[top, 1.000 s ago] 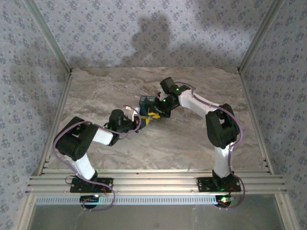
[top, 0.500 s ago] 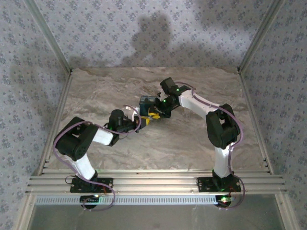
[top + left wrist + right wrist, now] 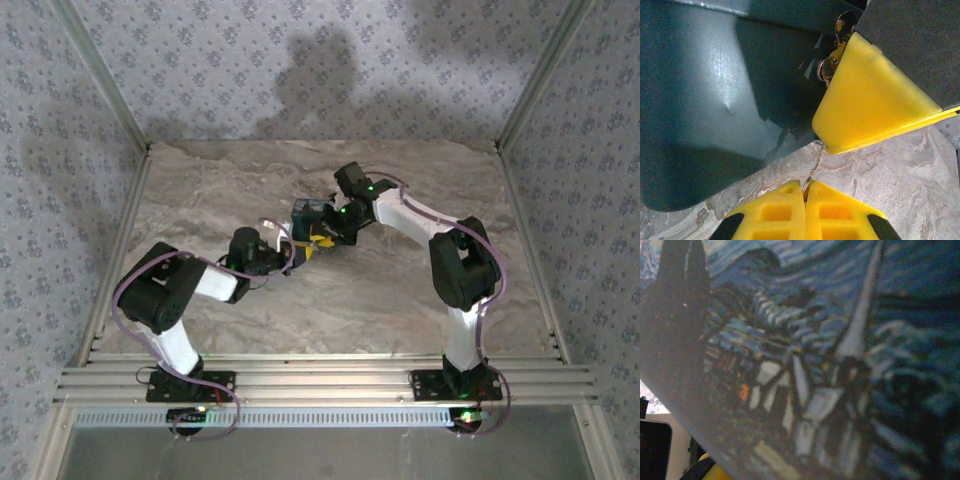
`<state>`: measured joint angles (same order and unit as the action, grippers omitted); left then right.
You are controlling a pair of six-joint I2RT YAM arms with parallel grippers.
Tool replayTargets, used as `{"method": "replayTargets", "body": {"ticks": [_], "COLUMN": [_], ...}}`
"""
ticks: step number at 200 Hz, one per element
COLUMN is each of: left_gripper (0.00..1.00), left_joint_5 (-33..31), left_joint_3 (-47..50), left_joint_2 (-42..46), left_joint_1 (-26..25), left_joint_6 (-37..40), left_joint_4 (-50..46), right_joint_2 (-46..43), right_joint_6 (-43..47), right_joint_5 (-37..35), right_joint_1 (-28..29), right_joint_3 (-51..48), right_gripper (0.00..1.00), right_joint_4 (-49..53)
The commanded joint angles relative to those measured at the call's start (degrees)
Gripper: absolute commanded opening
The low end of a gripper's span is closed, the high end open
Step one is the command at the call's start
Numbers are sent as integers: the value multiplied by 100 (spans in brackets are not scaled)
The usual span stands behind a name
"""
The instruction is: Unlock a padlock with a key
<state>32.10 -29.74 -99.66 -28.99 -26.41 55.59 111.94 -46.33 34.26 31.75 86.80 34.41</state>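
Note:
The box [image 3: 305,213] is a blue block with a painted night-sky pattern, standing near the middle of the table. Its patterned face [image 3: 840,365] is very close in the right wrist view. My right gripper [image 3: 322,235] is closed against its right side, and one yellow finger [image 3: 870,100] presses beside the dark body [image 3: 715,100]. My left gripper [image 3: 805,187] is shut on the thin metal key [image 3: 816,162], whose blade runs up towards that yellow finger. The small metal padlock hangs between finger and box. In the top view the left gripper [image 3: 297,250] sits just below the box.
The marble-patterned table [image 3: 400,300] is walled by patterned panels on three sides. Metal rails [image 3: 320,385] run along the near edge, where both arm bases stand. The two arms meet at the table's middle.

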Motion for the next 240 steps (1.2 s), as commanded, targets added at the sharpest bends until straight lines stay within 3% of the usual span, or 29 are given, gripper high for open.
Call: {"method": "replayTargets", "body": {"ticks": [1, 58, 135, 183, 240], "left_gripper": [0, 0, 0, 0, 0], "left_joint_5": [89, 332, 516, 678, 454], "left_joint_3": [-209, -217, -25, 49, 71], "left_joint_2": [-4, 157, -342, -382, -148], "left_joint_1": [-35, 102, 350, 291, 150], "left_joint_6": [-270, -889, -1428, -1190, -613], "left_joint_4": [475, 1051, 2481, 2421, 1486], "right_joint_2": [-151, -171, -278, -259, -366], "right_joint_6": [-56, -47, 146, 208, 38], "right_joint_5": [98, 128, 415, 509, 898], "right_joint_1": [84, 95, -24, -37, -61], "right_joint_3": [-122, -173, -280, -312, -518], "right_gripper": [0, 0, 0, 0, 0], "right_joint_4": [53, 65, 208, 215, -225]}}
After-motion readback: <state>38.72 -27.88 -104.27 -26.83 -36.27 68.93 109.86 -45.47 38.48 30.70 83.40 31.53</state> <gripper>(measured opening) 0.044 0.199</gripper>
